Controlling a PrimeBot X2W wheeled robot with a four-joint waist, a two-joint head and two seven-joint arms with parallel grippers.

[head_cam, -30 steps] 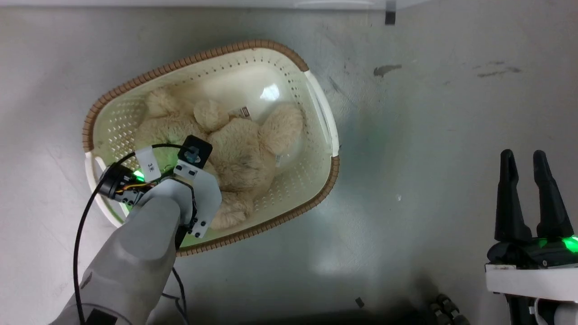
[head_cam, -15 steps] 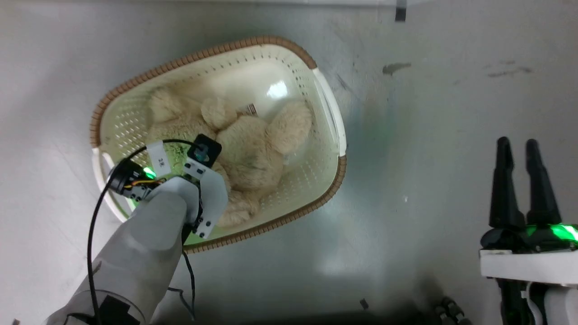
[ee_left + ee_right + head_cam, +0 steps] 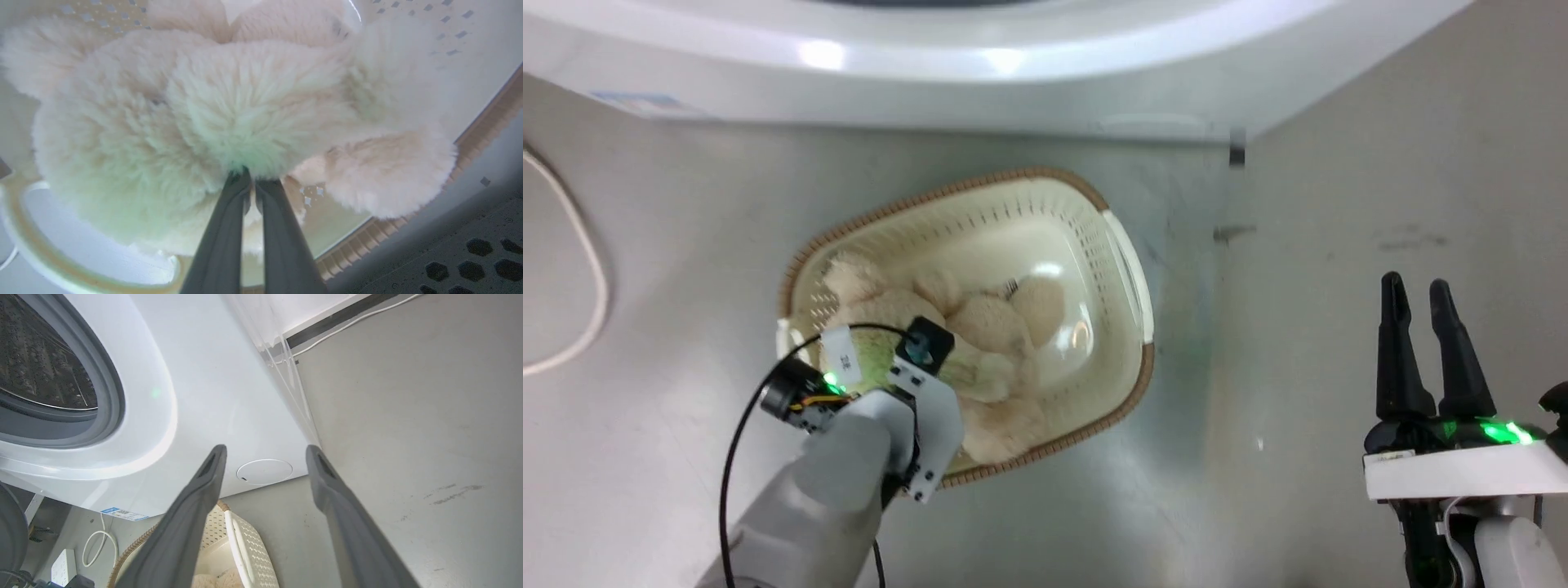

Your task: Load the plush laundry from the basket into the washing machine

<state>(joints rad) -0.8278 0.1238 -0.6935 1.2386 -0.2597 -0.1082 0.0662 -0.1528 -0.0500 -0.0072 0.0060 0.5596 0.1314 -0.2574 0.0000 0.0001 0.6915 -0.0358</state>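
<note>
Fur of the plush laundry (image 3: 245, 102) is pinched between the pressed-together fingers of the left claw (image 3: 250, 176). The plush laundry is seen inside the basket (image 3: 1013, 175), which is set on the floor (image 3: 1339, 245) just before the washing machine (image 3: 1045, 73). The right claw (image 3: 1414, 282) is held spread, well apart from the basket.

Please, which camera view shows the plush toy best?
The left wrist view: the plush toy is close and large there, with the left fingers shut on its fur. The head view shows it smaller and blurred in the basket, partly behind the left arm. The right wrist view shows a scrap of fur at its bottom edge.
</note>
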